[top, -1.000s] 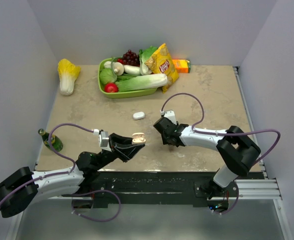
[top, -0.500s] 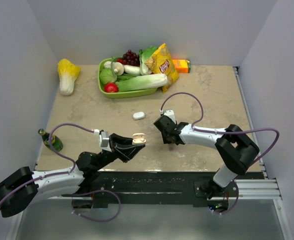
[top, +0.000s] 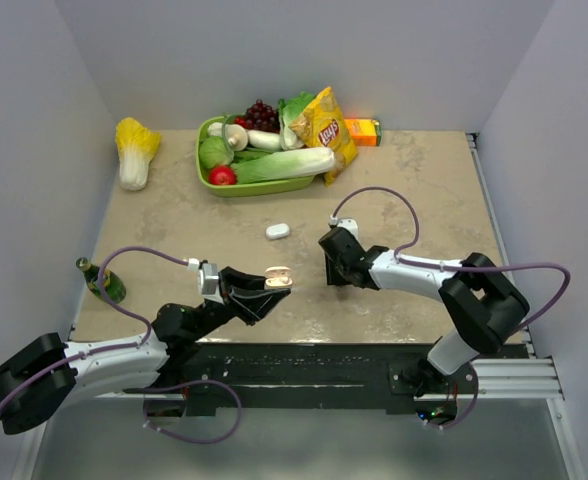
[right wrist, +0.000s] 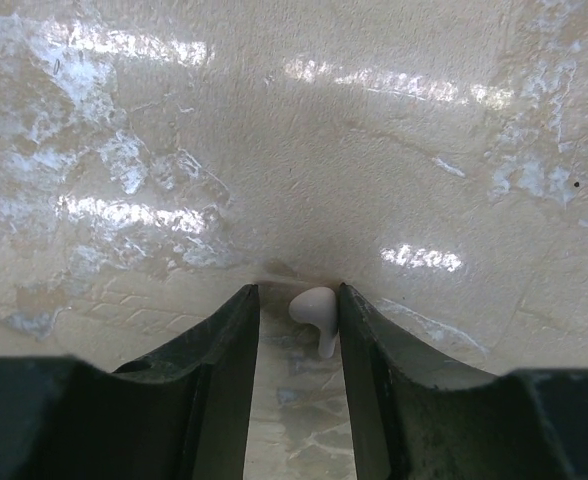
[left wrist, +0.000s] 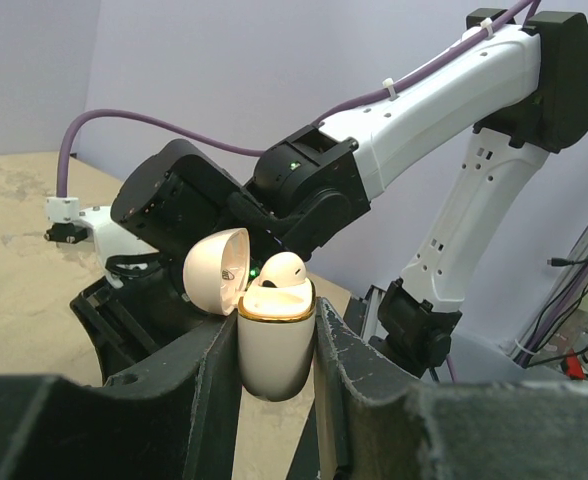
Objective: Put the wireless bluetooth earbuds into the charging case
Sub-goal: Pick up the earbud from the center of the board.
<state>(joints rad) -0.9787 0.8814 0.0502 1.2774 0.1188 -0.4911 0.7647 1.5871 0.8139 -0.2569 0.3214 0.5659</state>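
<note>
**Right claw [right wrist: 296, 292] edges right and narrows around the loose earbud [right wrist: 312, 306]**

Since the earlier top view, the right arm has slid a little to the right across the tabletop [top: 424, 190]. Its claw has also drawn its fingers closer together. The left arm and everything else lie as they did.

In the right wrist view, the claw is down at the tabletop with one finger on each side of the loose earbud. That earbud lies flat on the tabletop, its rounded head away from the camera and its stem pointing toward it. It sits close against the finger on the right of the view, with a clear gap to the other finger. The fingers stand apart and do not pinch it, so the claw is open.

The left claw [left wrist: 274, 335] is closed on the case [left wrist: 274, 350] and grips its lower half from both sides. The case stands upright, with its lid [left wrist: 217, 272] hinged open to the left in the left wrist view. The seated earbud [left wrist: 279, 268] rests in it, its head above the gold rim.

From above, the case is left of the right claw and apart from it. A closed white earbud case lies farther back on the tabletop. A green tray [top: 206, 165] of vegetables, a chip bag [top: 326, 130] and an orange box [top: 364, 131] line the far edge. A cabbage [top: 134, 150] lies at the far left, and a bottle [top: 102, 281] stands by the left arm.
</note>
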